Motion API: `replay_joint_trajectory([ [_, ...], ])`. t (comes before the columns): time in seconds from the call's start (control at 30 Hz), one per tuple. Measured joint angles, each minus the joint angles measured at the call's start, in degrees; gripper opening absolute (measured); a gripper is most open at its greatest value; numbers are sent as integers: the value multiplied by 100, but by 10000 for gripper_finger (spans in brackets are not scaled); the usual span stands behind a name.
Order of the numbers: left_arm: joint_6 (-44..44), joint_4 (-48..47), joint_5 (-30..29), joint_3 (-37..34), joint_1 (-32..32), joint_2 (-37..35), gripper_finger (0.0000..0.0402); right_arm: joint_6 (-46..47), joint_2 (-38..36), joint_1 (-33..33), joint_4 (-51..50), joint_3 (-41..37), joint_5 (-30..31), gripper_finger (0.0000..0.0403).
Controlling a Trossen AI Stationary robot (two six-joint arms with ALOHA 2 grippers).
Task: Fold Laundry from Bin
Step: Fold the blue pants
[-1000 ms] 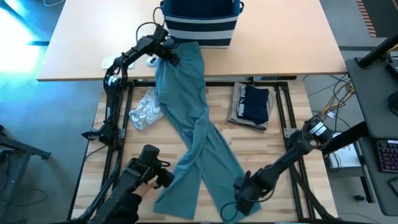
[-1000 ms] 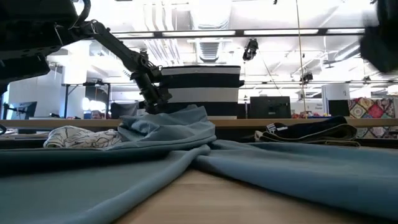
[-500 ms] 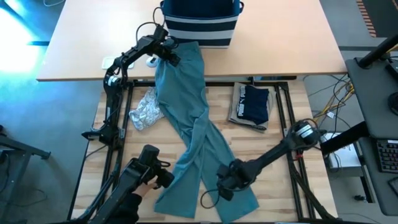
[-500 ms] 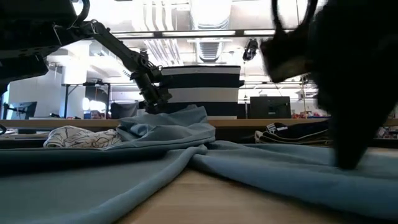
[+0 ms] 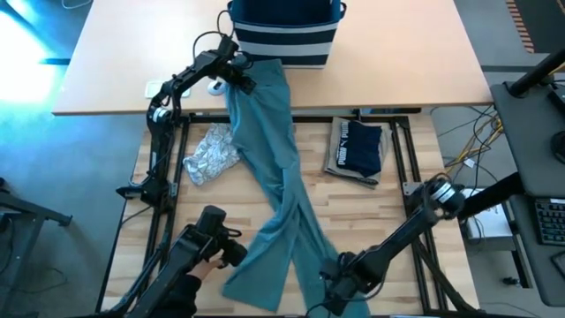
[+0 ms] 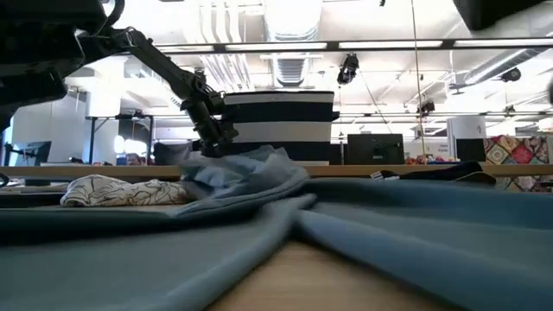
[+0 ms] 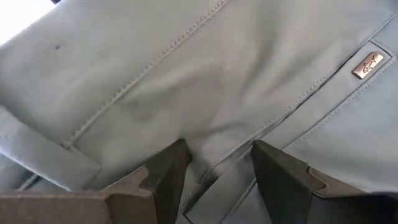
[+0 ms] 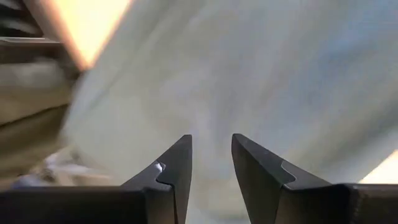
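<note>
High view: the teal trousers (image 5: 278, 185) lie stretched from the striped bin (image 5: 284, 26) at top centre down to the bottom centre of the frame, long axis running top to bottom with a slight lean rightward, waist up, legs down. The left gripper (image 5: 237, 75) pinches the waistband at upper left of centre; the right gripper (image 5: 331, 291) sits on a leg hem at bottom centre. A folded navy garment (image 5: 360, 148) rests right of centre, a grey-white patterned one (image 5: 210, 152) left of centre.

Low view: cloth fills the foreground, the bin behind it.

Left wrist view: fingers (image 7: 166, 177) grasp a waistband fold.

Right wrist view: fingers (image 8: 179, 168) stand narrowly parted over teal cloth; whether they hold it I cannot tell.

The step looks like flattening the trousers; next comes folding them lengthwise, which calls for a secure hem grip.
</note>
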Motion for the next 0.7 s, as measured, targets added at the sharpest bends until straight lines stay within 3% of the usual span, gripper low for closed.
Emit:
replay_joint_trajectory([
  [0.33, 9, -257, -234, -48, 26, -445, 171, -1730, -804, -1050, -557, 59, 492, 109],
  [0.57, -130, -934, 267, -31, -9, -1144, 171, -3178, -1308, -2064, -608, -271, 557, 109],
  [0.7, -392, -1562, 440, -28, -85, -1682, 171, -4321, -1260, -2264, -165, -287, 843, 110],
])
